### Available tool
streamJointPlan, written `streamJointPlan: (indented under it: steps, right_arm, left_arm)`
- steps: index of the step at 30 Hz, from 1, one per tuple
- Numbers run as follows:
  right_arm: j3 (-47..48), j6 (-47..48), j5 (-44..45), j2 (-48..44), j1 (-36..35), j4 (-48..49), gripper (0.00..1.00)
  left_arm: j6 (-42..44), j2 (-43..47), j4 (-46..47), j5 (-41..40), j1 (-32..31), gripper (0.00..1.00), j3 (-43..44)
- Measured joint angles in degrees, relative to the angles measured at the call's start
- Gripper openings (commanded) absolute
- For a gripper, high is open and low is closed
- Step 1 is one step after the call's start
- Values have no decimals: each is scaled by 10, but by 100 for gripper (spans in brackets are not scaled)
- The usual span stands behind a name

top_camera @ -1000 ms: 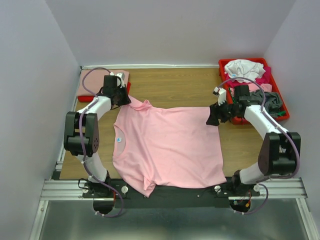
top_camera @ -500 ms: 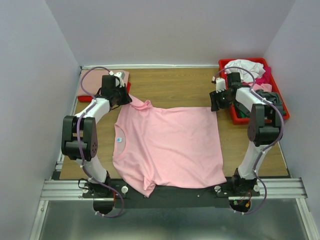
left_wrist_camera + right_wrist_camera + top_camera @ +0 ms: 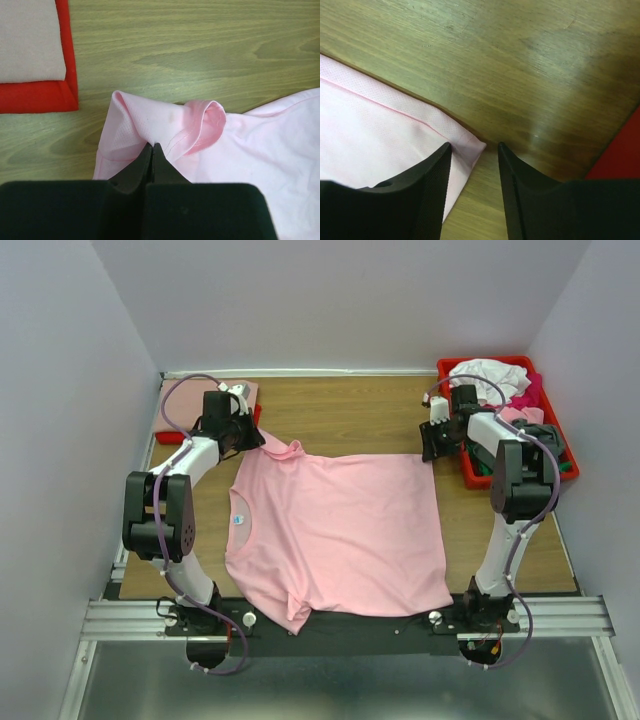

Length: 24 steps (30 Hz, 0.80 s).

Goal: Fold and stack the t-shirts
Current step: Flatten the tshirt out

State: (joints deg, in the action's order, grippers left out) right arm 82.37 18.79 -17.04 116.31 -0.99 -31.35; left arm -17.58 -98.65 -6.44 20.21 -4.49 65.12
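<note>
While the pink shirt (image 3: 335, 530) lies spread flat on the desk (image 3: 350, 410), neck to the left and hem to the right, its far edge is being taken at both ends. The left jaws are clenched on the bunched far sleeve (image 3: 200, 122), whose cuff curls over just beyond the tips. The right jaws stand apart astride the far hem corner (image 3: 465, 145), one tip over the cloth and the other over bare wood, so nothing is gripped there yet. Taking these two points probably lets the whole far edge rise evenly and taut, ready to be carried toward the near side as the first fold. Holding one end only would drag the cloth askew. The folded stack (image 3: 30, 40) waits well clear at the far left corner, leaving room for the fold. The red tray (image 3: 570, 465) with its heap (image 3: 490, 375) of unfolded shirts sits just beyond the right jaws. Against a second ago, the right arm (image 3: 520, 480) has drawn its elbow in from the right edge and now stands nearly upright. Its jaws have come down from over the hem corner to stand astride it. The shirt and the left arm look unchanged.
</note>
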Motion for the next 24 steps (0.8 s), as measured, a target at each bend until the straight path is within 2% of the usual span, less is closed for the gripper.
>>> streamJointPlan:
  steps: [2,3,4,7,10,17,24]
  right_arm:
    - [0,0,-3,1,0,0,40]
    - [0,-1,-6,1,0,0,33]
    - [0,0,-7,2,0,0,33]
    - [3,0,-20,5,0,0,15]
    - [5,3,-29,5,0,-1,8]
    - [5,10,-49,-7,0,-2,0]
    - [-6,23,-80,-61,0,-2,1]
  left_arm:
    - [0,0,0,1,0,0,0]
    - [0,0,0,1,0,0,0]
    - [0,0,1,2,1,0,0]
    - [0,0,3,3,3,0,0]
    - [0,0,7,9,5,0,-1]
    - [-5,0,15,34,16,0,-7]
    - [-24,0,38,87,28,0,-25]
